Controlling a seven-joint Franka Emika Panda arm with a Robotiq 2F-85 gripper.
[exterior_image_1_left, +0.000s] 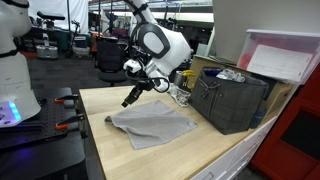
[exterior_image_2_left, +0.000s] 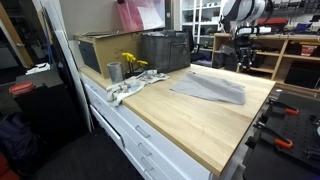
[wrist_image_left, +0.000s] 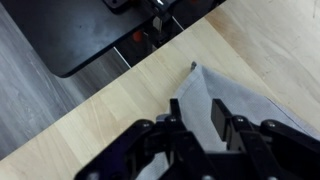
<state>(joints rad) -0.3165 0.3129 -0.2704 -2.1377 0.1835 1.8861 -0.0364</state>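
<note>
One grey cloth (exterior_image_1_left: 152, 124) lies flat on the bench (exterior_image_1_left: 105, 150). One gripper (exterior_image_1_left: 129, 99), fingers partly apart and gripping nothing, hangs well above a cloth corner. One dark tote bag (exterior_image_1_left: 232, 100) stands nearby.

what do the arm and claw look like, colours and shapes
The arm is glossy white, built of rounded, bulbous segments with black bands at the joints. The claw is all black, with chunky dark fingers in the wrist view. No markings are readable.
</note>
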